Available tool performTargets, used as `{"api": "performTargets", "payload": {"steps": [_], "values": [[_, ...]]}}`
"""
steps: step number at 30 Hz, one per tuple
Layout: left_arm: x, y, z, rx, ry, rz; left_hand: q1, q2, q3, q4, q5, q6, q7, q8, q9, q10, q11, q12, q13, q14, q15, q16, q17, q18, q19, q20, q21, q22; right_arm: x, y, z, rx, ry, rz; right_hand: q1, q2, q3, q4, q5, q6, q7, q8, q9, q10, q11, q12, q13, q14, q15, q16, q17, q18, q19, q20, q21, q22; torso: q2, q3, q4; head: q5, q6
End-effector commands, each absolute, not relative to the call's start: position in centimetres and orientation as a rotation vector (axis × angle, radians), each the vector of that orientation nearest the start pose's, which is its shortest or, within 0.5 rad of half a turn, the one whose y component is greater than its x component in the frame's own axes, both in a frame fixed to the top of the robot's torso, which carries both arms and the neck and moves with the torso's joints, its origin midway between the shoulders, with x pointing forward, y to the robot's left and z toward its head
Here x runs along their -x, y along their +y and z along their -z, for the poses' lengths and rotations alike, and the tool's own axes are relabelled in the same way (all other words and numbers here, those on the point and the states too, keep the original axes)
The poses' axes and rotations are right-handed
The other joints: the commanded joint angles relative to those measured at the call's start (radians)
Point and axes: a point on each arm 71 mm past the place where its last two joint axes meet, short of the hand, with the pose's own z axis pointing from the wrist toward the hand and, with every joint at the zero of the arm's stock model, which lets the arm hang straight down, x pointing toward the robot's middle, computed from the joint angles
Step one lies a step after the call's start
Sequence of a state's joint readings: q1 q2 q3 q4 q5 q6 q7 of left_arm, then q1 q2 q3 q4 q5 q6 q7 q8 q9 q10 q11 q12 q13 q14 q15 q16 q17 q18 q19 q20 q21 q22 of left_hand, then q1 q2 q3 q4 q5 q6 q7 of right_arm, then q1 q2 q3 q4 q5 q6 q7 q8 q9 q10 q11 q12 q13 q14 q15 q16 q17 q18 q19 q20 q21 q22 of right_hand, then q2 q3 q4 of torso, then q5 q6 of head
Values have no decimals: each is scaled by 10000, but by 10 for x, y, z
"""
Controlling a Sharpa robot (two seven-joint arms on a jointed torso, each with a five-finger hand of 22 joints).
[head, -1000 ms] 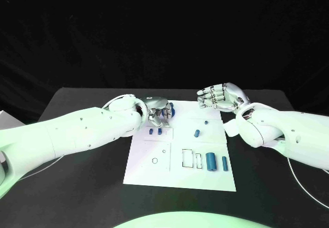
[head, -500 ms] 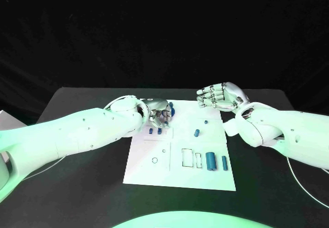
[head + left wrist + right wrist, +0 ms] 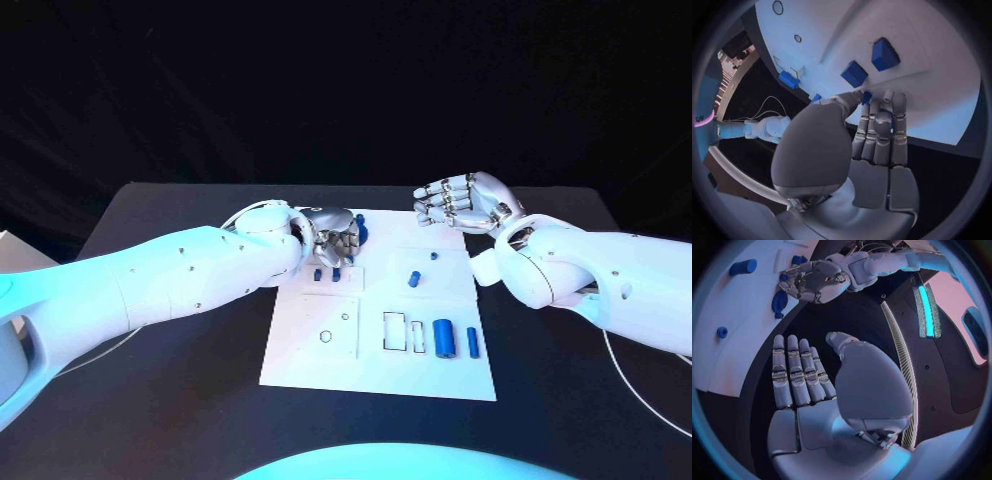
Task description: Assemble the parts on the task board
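- head view: the left hand [image 3: 335, 238] sits low over the far left part of the task board [image 3: 378, 372], fingers curled down beside a blue part [image 3: 359, 233]. against a second ago it has barely shifted, only settling a little toward the board, so i judge the pick or placement is in progress, not finished.
- two small blue parts [image 3: 326, 274] lie just nearer than that hand; a peg [image 3: 414, 280] stands mid-board, and a fat blue cylinder [image 3: 444, 341] lies near the right edge, long axis running away from the robot.
- the right hand [image 3: 464, 204] hovers past the far right corner, unmoved, fingers bent, holding nothing.
- left wrist view: a small blue piece [image 3: 866, 97] shows at the thumb tip, touching the fingertips [image 3: 879, 97]; whether it is truly pinched i cannot tell. two blue blocks [image 3: 869, 64] lie beyond on the board.
- right wrist view: the right hand [image 3: 811, 390] has fingers part bent and together, palm bare, above the black tabletop [image 3: 848, 315].
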State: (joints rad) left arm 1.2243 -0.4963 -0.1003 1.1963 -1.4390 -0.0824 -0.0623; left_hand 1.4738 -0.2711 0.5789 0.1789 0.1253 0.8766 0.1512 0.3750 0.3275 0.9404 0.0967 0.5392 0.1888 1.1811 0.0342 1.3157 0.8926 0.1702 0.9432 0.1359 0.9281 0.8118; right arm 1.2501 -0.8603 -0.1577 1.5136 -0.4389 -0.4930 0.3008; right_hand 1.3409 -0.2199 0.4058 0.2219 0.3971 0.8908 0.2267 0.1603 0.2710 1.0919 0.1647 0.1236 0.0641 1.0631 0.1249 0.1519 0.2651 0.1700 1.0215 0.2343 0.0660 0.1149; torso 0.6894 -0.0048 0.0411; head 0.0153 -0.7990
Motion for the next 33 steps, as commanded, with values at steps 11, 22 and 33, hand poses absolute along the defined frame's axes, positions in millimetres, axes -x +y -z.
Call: {"api": "performTargets", "payload": {"steps": [11, 22, 33], "values": [[-524, 106, 230, -3504, 19339, 6396, 47, 6, 254, -166, 3, 124, 3, -122, -30, 142, 11, -119, -44, 224, -2, 252, 208, 94, 24, 15, 317, 304, -484, -221, 191, -6669, 15216, -12005, 13, 39, 5, -79, 66, 64, 39, -39, -15, 47, 21, -56, -7, 44, 0, -67, -17, 146, 87, 7, 52, -17, -9, 2, 5, -14, -20], [-525, 106, 230, -3575, 19229, 6444, -31, 211, 534, -632, -18, 749, -177, -57, 98, 840, -237, -202, -48, 646, -199, 733, 745, -16, 379, -107, 1119, 1129, -484, -221, 191, -6666, 15220, -12016, 13, 39, 5, -79, 66, 64, 39, -39, -15, 47, 21, -56, -7, 44, 0, -67, -17, 146, 87, 7, 52, -17, -10, 4, 8, -24, -37], [-526, 106, 229, -3310, 18984, 6640, -408, 350, 630, -752, -41, 1055, -192, -195, 185, 1245, -276, -713, -158, 825, -248, 874, 793, -68, 475, -169, 1435, 1470, -484, -221, 191, -6668, 15217, -12035, 0, 44, 15, -80, 62, 73, 39, -40, -15, 55, 22, -57, -4, 54, 0, -72, -22, 145, 94, 6, 54, -33, -6, 6, -5, -26, -25]]}}
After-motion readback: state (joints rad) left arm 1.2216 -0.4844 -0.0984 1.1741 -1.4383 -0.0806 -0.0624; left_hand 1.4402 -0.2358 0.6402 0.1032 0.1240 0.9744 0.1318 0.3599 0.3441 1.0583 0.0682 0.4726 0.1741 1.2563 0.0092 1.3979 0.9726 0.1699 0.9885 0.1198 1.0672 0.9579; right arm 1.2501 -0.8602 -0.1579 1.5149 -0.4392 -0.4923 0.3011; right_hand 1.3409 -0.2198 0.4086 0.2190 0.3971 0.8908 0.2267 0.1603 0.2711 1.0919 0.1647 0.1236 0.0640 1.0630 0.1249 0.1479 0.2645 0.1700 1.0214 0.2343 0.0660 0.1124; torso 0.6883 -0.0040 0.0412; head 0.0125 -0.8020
